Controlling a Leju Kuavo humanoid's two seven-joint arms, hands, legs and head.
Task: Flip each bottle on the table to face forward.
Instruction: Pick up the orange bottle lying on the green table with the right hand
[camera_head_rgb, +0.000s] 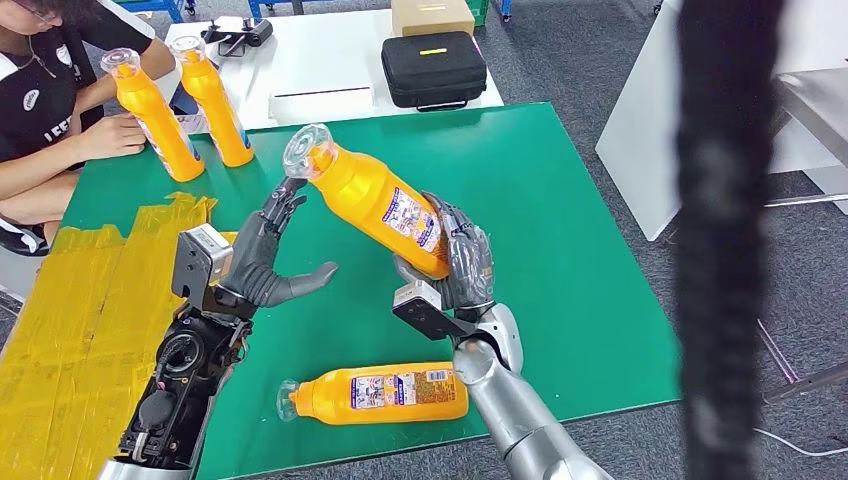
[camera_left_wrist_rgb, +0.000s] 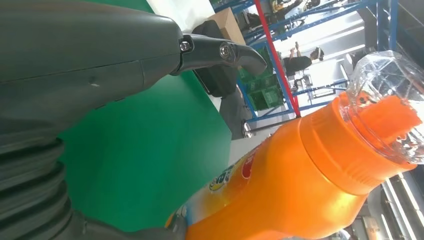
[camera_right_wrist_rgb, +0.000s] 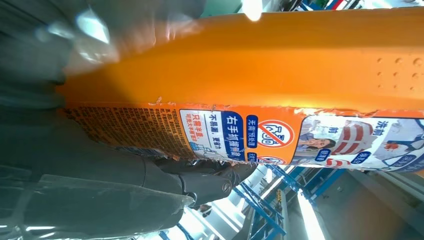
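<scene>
Bright even light, blurred foreground strap

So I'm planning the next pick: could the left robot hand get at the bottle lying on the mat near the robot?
Probably yes. The left robot hand is open and holds nothing, and bare green mat lies between it and the lying bottle. The right robot hand grips the raised bottle off to the side.

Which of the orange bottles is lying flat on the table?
The bottle nearest the robot, beside its right arm. Two stand upright by the person; one is tilted in the right hand.
</scene>
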